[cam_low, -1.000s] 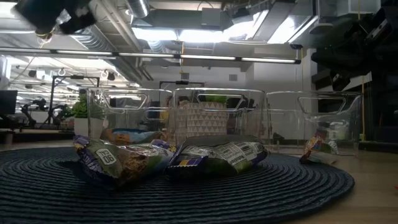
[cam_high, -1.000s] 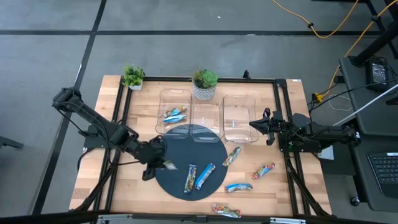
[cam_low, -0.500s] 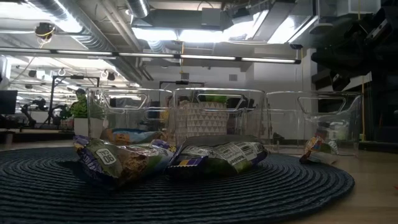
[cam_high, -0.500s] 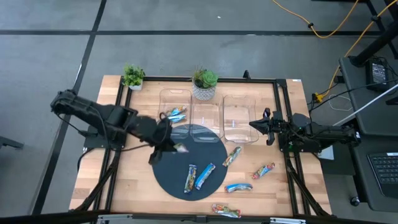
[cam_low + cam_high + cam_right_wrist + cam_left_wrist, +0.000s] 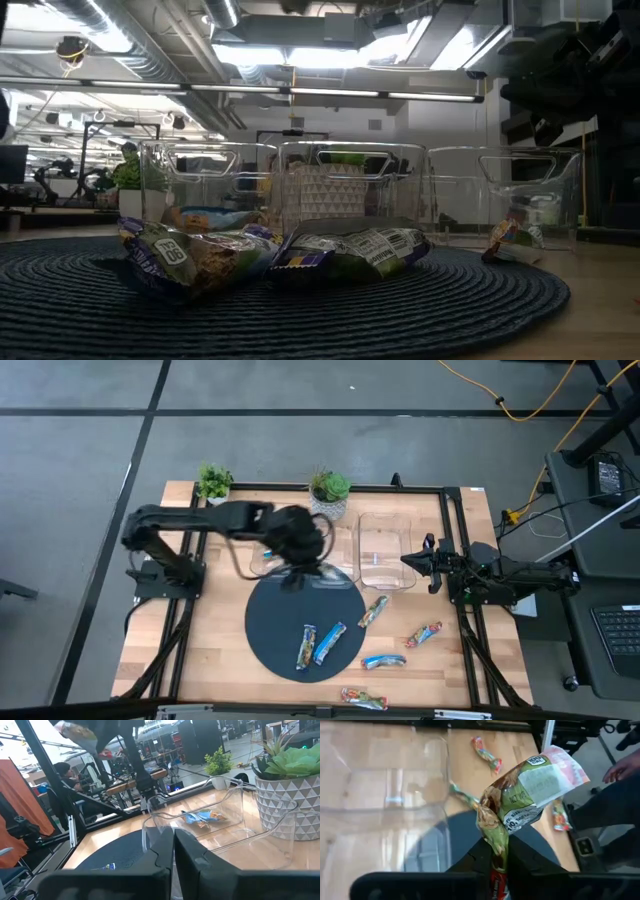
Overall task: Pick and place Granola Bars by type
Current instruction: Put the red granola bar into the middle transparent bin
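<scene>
- One bar, green-wrapped (image 5: 520, 800), is clamped between my left gripper (image 5: 495, 865) fingers, hanging above the bins.
- Just below my left gripper: middle clear bin (image 5: 385, 805) and dark round mat (image 5: 300, 630).
- Farther out: two bars on the mat (image 5: 318, 644), more bars on the wood (image 5: 385, 661).
- Left bin (image 5: 200, 817) holds a blue bar (image 5: 202, 816).
- My right gripper (image 5: 408, 560) is pressed together, parked beside the right bin (image 5: 383, 550).

Three bins (image 5: 335, 550) behind the mat (image 5: 305, 622); bars (image 5: 322, 643) on it.
</scene>
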